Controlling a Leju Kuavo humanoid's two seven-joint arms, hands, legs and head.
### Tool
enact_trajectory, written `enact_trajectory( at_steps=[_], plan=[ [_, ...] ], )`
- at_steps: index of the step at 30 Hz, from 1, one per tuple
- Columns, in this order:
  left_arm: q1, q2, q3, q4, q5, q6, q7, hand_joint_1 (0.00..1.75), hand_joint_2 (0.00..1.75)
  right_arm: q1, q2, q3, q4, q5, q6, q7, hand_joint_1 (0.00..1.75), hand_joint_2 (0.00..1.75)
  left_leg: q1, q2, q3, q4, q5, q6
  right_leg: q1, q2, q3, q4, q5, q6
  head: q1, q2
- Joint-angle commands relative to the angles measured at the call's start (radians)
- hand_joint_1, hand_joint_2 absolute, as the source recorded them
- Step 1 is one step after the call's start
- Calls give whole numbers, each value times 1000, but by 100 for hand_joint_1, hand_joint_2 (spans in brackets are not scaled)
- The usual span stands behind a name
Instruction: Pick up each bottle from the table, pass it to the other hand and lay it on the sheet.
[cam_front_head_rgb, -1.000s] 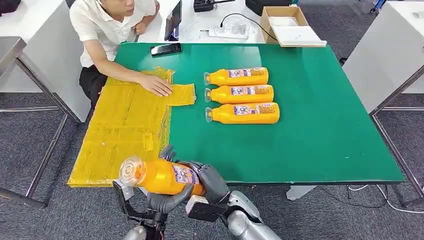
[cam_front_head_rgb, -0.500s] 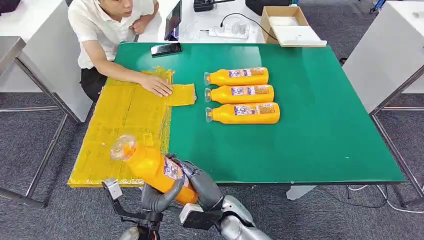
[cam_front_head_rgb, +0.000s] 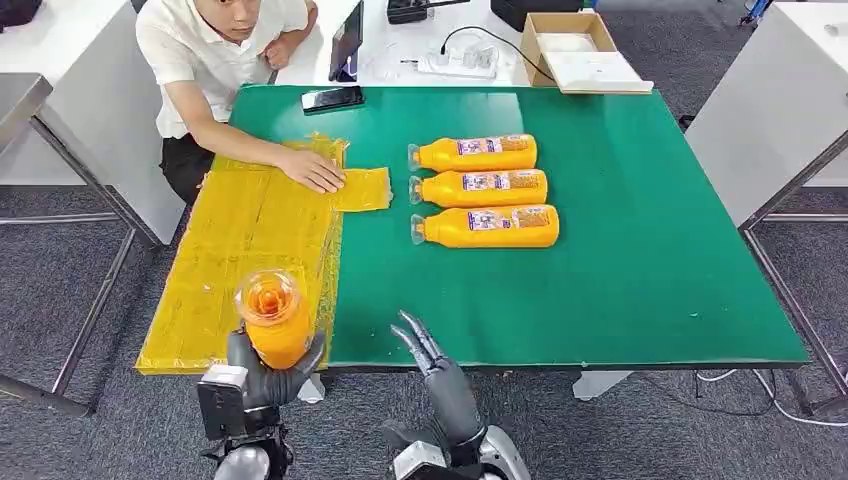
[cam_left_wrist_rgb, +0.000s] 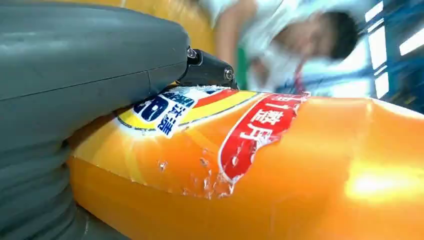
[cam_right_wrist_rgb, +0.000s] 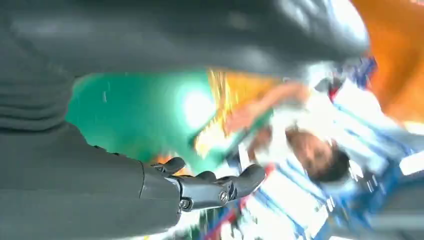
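Gripping the orange plastic juice bottle around its lower body, the left hand holds it roughly upright at the near left, with the clear cap pointing up toward the head camera, just over the near edge of the crinkled yellow plastic sheet. The left wrist view shows the thick grey thumb lying across the bottle's printed label, with the orange body bulging out beyond it. The right hand hangs empty beside it, near the table's near edge, fingers spread and straight, apart from the bottle.

The risk lies in the lay-down. The bottle stands on end and has to come down on its side; if the hand lets go while it is tilted, the round body is likely to roll, and the sheet overhangs the near left corner of the green table, so a roll toward the near side could carry it off the edge. The smooth sheet may also slide or bunch under the bottle. A person's hand rests on the far end of the sheet, well apart from the bottle. Three more orange bottles lie side by side at the table's middle, waiting, so a wide swing of the right arm could knock them.
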Motion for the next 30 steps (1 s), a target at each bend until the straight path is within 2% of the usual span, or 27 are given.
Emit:
enact_trajectory(
  at_steps=[1,2,3,6,8,10,12,14,15,20,21,23,25,30],
  plan=[
    [-71,29,92,78,-93,90,-19,175,175,55,-18,-66,-139,17,-73,-16,0,0,0,1,3,-1,-1,-1,0,0,3,0,-1,-1,0,0],
    [-71,29,92,78,-93,90,-19,175,175,55,-18,-66,-139,17,-73,-16,0,0,0,1,3,-1,-1,-1,0,-1,2,0,-1,-1,0,0],
    [-75,-7,157,90,-211,103,-23,175,175,56,-9,-70,-137,28,-115,-35,0,0,0,1,5,-1,-1,-2,1,-1,4,0,-2,-2,0,0],
    [-119,1,138,144,-248,103,-9,175,175,64,5,-65,-137,28,-162,-47,0,0,1,0,4,-1,-1,-2,1,-2,5,0,-2,-2,0,0],
    [-172,-46,233,226,-471,103,8,175,175,62,15,-52,-126,3,-175,-58,0,0,1,-1,5,-1,-1,-2,1,-2,5,0,-2,-2,0,0],
    [-191,-51,241,248,-478,103,7,175,175,59,17,-49,-121,1,-175,-59,0,0,0,-1,3,-1,0,-1,0,-2,3,-1,-1,-1,0,0],
    [-233,-68,311,319,-603,103,8,175,175,51,20,-41,-106,-25,-168,-64,0,0,0,0,3,-1,0,-1,1,-1,3,-1,-1,-1,0,0],
    [-314,-65,383,442,-779,103,56,175,175,34,25,-30,-76,-46,-155,-66,0,0,0,1,5,-1,0,-2,1,-1,4,-1,-1,-2,0,0],
    [-362,-42,395,519,-894,103,115,175,175,26,31,-27,-61,-70,-138,-71,0,0,0,1,3,-1,0,-1,1,0,3,-1,0,-2,0,0],
    [-385,-40,419,551,-895,103,95,175,175,20,35,-25,-48,-74,-137,-74,0,0,1,3,6,-1,0,-2,1,1,6,-1,0,-3,0,0],
    [-412,-30,443,600,-1011,103,156,175,0,14,41,-24,-38,-92,-129,-82,0,0,1,3,5,-1,0,-2,1,1,4,-1,0,-2,0,0],
    [-482,11,464,746,-1101,103,230,175,0,4,66,-26,-7,-124,-134,-91,0,0,1,3,7,-2,-1,-2,1,0,6,-1,-1,-2,0,0],
    [-523,41,472,844,-1127,103,268,175,0,0,80,-23,19,-148,-140,-99,0,0,1,1,3,-1,1,-1,1,0,3,0,0,-1,0,0],
    [-584,83,481,1013,-1143,103,371,175,0,-11,105,-26,86,-202,-159,-115,0,0,1,5,8,-2,0,-3,2,2,7,-1,0,-3,0,0]
  ],
)
